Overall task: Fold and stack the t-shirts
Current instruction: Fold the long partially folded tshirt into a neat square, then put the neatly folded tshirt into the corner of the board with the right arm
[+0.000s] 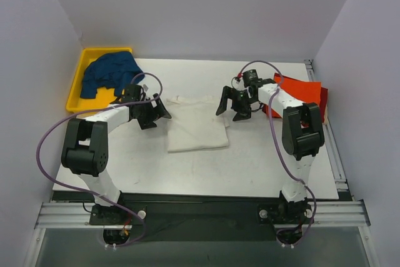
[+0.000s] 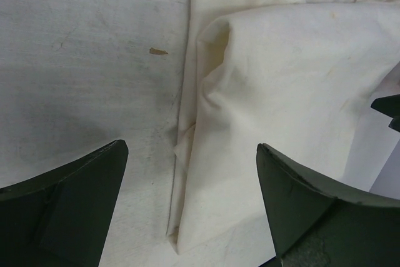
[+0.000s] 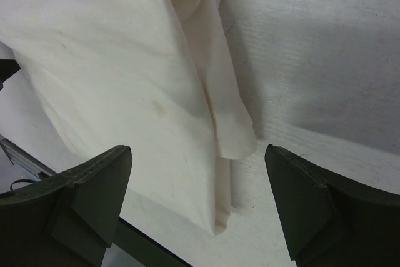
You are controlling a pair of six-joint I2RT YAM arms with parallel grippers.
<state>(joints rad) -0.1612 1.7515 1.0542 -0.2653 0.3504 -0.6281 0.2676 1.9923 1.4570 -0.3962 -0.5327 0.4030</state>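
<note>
cream shirt (image 1: 197, 126) flat on table (image 1: 250, 167), part folded, between both tools. left gripper (image 1: 157, 119): fingers apart, empty, over shirt's left fold edge; cloth spreads to its right. right gripper (image 1: 230, 110): fingers apart, empty, over right fold edge; cloth to its left. each edge runs straight ahead between that tool's fingers. arms about equally near; next fold likely needs both. blue shirt (image 1: 112, 70) in yellow bin (image 1: 78, 85) beyond left gripper; orange shirts (image 1: 303, 89) behind right gripper.
</note>
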